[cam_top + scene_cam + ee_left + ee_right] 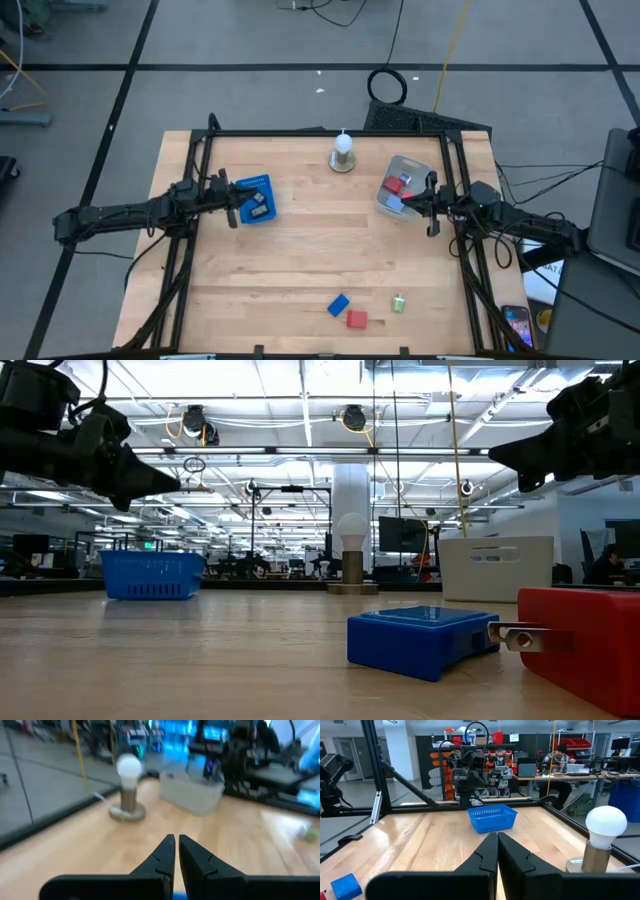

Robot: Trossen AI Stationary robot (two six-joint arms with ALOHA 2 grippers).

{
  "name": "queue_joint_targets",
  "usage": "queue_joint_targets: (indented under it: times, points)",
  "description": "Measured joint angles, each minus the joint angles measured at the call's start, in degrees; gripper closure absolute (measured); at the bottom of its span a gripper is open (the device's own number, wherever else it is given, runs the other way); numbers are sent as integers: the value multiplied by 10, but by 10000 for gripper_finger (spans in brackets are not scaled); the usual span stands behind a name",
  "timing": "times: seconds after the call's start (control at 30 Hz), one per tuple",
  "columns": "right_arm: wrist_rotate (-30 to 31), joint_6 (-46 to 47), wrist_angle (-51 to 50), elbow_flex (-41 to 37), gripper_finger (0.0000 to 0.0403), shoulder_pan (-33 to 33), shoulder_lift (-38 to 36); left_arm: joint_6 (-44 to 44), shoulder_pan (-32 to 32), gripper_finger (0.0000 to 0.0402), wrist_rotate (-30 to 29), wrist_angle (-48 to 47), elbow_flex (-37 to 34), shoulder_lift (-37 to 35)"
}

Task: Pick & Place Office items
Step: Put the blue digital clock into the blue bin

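**Operator:** High view first; I see my left gripper (233, 205) held above the table (300, 250) just beside the blue basket (255, 199) on the left side; its fingers are pressed together with nothing between them; the left wrist view shows the same pinched tips (176, 851).

**Colleague:** And the right one?

**Operator:** My right gripper (432, 205) sits at the edge of the translucent tub (402, 186) on the right side; its fingers meet too, empty, as the right wrist view (497, 847) confirms.

**Colleague:** Where are the office items?

**Operator:** Spread over three places; dark pieces (257, 199) lie inside the basket; a red piece (396, 184) and a blue one lie in the tub; near the front edge a blue block (338, 304), a red block (357, 319) touching or just beside it, and a small green piece (398, 303) a little apart rest on bare wood.

**Colleague:** Anything else on the table?

**Operator:** A white bulb on its stand (343, 152) at the far middle.
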Motion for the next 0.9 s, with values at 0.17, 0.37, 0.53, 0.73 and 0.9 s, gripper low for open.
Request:
queue_joint_targets:
  times: [0.17,0.37,0.53,0.73,0.9]
  points:
    - [-1,0,1,0,401,0,0,0,-46,378,-12,-2,22,72]
    - [-5,2,2,0,402,0,0,6,-109,378,-46,-12,122,228]
    - [-44,2,1,-1,402,0,3,23,-148,378,-51,-67,250,383]
    - [-47,2,1,-1,401,0,7,56,-187,378,-21,-116,412,567]
    - [-49,2,1,-1,402,0,16,106,-221,374,32,-145,527,683]
